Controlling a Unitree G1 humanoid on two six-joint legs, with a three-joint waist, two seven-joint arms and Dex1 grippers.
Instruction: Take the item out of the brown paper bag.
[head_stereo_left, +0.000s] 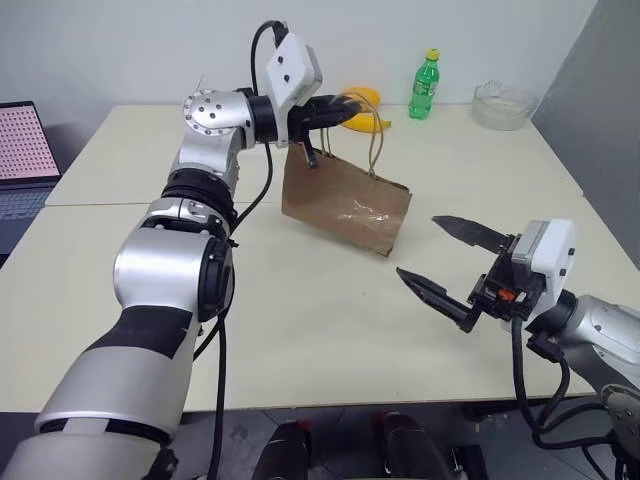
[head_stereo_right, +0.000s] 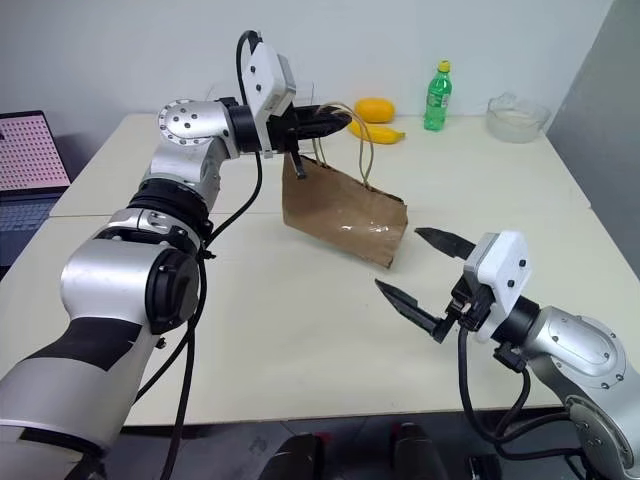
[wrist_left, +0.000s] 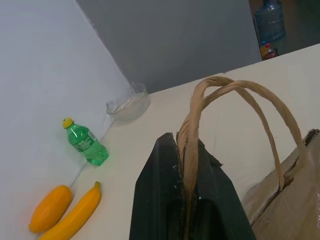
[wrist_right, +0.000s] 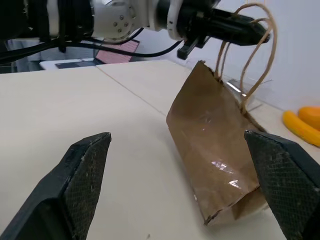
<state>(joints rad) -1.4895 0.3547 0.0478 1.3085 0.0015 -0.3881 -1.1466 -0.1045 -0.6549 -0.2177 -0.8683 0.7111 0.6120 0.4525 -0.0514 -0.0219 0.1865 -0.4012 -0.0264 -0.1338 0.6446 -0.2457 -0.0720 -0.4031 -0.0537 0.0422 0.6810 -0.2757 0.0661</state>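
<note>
The brown paper bag (head_stereo_left: 345, 203) hangs tilted over the middle of the table, its low corner near or on the tabletop and a shiny tape patch on its side. My left gripper (head_stereo_left: 340, 110) is shut on the bag's two tan loop handles (wrist_left: 227, 107), lifting them from above. Near the table's front right, my right gripper (head_stereo_left: 440, 258) stands open with its fingers (wrist_right: 82, 167) wide apart, pointing at the bag from a short distance and holding nothing. The item is hidden.
At the back of the table lie a banana (head_stereo_left: 368, 123) and an orange fruit (head_stereo_right: 374, 109), with a green bottle (head_stereo_left: 425, 85) and a clear glass bowl (head_stereo_left: 505, 103) to their right. A laptop (head_stereo_left: 22, 160) sits off the left edge.
</note>
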